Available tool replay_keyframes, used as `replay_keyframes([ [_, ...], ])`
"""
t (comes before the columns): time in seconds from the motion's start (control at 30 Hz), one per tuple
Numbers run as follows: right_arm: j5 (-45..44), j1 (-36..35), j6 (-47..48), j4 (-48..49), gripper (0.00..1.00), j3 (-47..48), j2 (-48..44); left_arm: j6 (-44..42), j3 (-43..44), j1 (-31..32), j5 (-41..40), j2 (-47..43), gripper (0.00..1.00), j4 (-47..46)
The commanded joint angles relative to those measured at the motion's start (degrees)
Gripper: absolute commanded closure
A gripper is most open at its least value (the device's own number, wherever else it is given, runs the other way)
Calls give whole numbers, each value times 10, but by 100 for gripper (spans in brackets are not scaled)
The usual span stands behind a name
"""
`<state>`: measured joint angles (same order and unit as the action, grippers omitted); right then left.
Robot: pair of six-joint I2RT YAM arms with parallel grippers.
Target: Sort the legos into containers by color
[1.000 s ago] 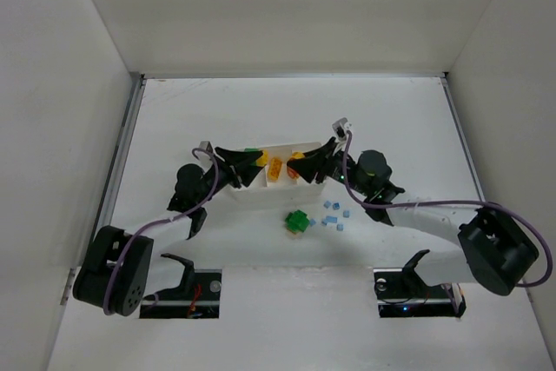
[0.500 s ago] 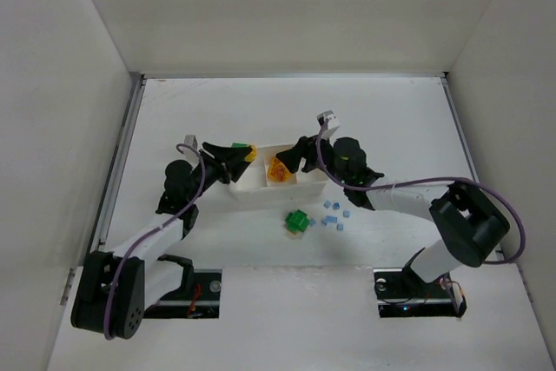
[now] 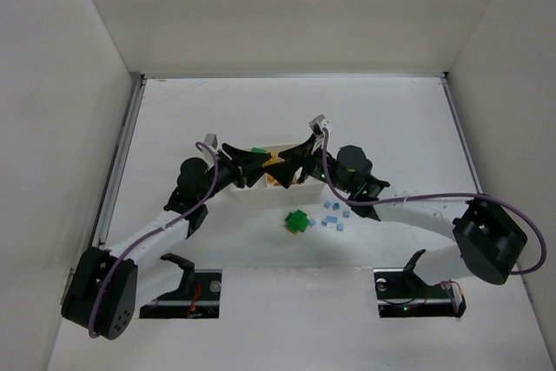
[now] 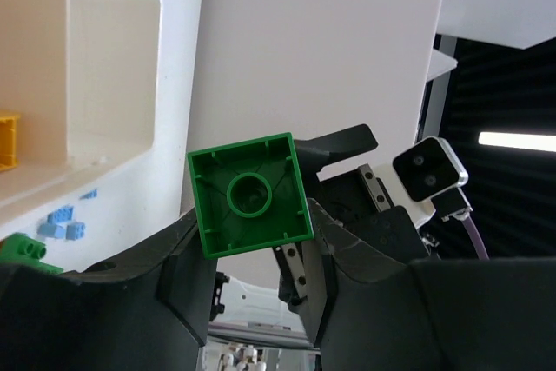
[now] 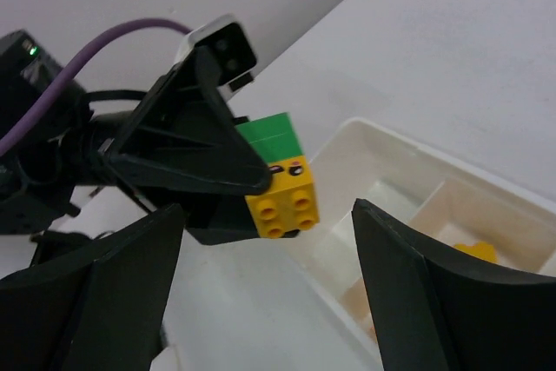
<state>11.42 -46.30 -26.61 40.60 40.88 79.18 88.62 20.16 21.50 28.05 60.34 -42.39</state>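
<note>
My left gripper [image 4: 252, 232] is shut on a green lego [image 4: 249, 204], seen from its hollow underside. In the right wrist view that green lego [image 5: 271, 136] is joined to a yellow lego [image 5: 282, 197] with a small face on it, both sticking out of the left gripper's black fingers [image 5: 200, 145]. My right gripper [image 5: 268, 213] is open, its jaws wide on either side of the yellow lego and not touching it. From above, both grippers meet over the white tray of containers [image 3: 252, 194]. One compartment holds a yellow lego [image 5: 476, 252].
More green legos [image 3: 298, 221] and several tiny light-blue ones [image 3: 334, 213] lie on the table just in front of the tray. White walls enclose the table on the left, back and right.
The right gripper has opened wide and moved left from the tray's right end to face the left gripper. The left gripper keeps its hold on the green lego.
</note>
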Motion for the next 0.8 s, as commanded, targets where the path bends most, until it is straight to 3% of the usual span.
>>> replay_keyframes([
  [0.0,40,-18,21,17,16,4,6,15,25,19,-15,-6,84,-16],
  [0.77,21,-30,16,17,66,7,17,21,30,45,-18,-4,78,-16],
])
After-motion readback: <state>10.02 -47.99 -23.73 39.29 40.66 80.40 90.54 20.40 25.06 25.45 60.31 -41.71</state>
